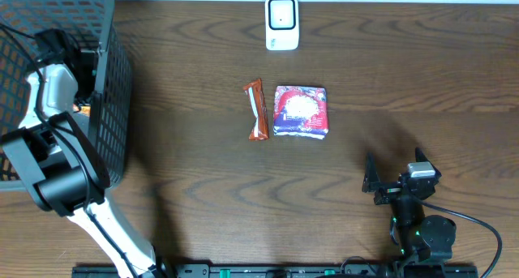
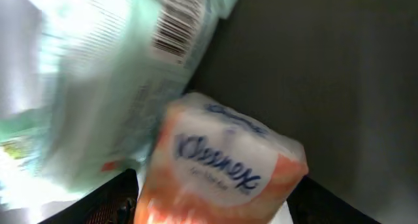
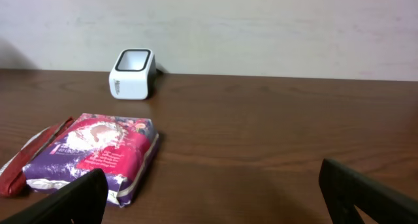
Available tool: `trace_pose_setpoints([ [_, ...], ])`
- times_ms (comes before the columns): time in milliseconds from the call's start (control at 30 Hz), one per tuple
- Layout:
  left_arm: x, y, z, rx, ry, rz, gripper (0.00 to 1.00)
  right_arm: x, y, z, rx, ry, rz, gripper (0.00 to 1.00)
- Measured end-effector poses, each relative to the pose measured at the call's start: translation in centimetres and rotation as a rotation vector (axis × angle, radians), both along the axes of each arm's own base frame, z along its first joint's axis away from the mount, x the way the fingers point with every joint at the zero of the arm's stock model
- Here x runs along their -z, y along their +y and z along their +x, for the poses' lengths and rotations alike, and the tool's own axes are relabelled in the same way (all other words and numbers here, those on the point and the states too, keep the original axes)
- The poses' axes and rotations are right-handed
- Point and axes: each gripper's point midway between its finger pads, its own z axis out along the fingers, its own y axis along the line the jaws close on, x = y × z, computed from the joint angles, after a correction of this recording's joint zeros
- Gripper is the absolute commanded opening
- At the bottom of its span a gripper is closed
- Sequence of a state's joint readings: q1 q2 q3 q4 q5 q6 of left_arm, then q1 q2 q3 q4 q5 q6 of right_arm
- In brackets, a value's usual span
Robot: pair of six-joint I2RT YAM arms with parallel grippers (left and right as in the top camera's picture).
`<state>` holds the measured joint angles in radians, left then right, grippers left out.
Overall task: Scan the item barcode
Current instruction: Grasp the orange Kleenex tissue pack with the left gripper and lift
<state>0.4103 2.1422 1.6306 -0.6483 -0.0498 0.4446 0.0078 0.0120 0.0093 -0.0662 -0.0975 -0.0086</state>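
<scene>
- Basket [image 1: 115, 116], grey mesh, at the left end of the table [image 1: 211, 205]; the left arm reaches over its rim and down inside.
- Contents, by the left wrist view: an orange-and-white Kleenex tissue pack [image 2: 222, 168], and a pale green packet [image 2: 124, 80] leaning over its upper left, barcode facing the camera. Both are blurred.
- Left gripper [image 2: 222, 201]: dark fingers [image 2: 114, 198] show on either side of the tissue pack. Cannot tell whether they press on it or stand off.
- Overhead sees almost none of this; mesh and arm hide the contents.
- Scanner [image 1: 281, 23], white, stands at the far edge of the table, well apart from the basket.
- On bare wood near the middle: an orange snack bar [image 1: 257, 109] just beside a purple-and-pink packet [image 1: 301, 112].
- Right gripper [image 1: 388, 183]: released, jaws wide, nothing between them, near the front right.
- Right wrist view adds the low angle: the scanner's dark window tilted upward, and the snack bar at the purple packet's left side.
</scene>
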Motion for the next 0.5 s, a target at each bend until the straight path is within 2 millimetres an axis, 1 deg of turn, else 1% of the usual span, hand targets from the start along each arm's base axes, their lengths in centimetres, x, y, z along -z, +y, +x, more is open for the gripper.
trace_pose_setpoints([
  [67,0.02,0.06,0.09,0.0,-0.003,0.002,0.61,0.0,0.0,0.0,0.0,0.0,0.0,0.99],
  [133,0.13,0.01,0.09,0.001,-0.002,0.001,0.49,0.02,0.0,0.0,0.0,0.0,0.0,0.99],
  [167,0.26,-0.05,0.02,0.0,0.0,-0.001,0.4,0.0,0.0,0.0,0.0,0.0,0.0,0.99],
  [233,0.49,-0.14,-0.12,-0.004,0.003,-0.004,0.27,0.0,0.0,0.0,0.0,0.0,0.0,0.99],
  [300,0.53,-0.11,-0.16,-0.012,0.002,-0.003,0.09,0.0,0.0,0.0,0.0,0.0,0.0,0.99],
  [333,0.49,-0.04,-0.16,-0.029,-0.003,-0.004,0.07,0.02,0.0,0.0,0.0,0.0,0.0,0.99],
  [500,0.06,-0.02,-0.2,-0.098,-0.026,-0.017,0.08,0.02,0.0,0.0,0.0,0.0,0.0,0.99],
])
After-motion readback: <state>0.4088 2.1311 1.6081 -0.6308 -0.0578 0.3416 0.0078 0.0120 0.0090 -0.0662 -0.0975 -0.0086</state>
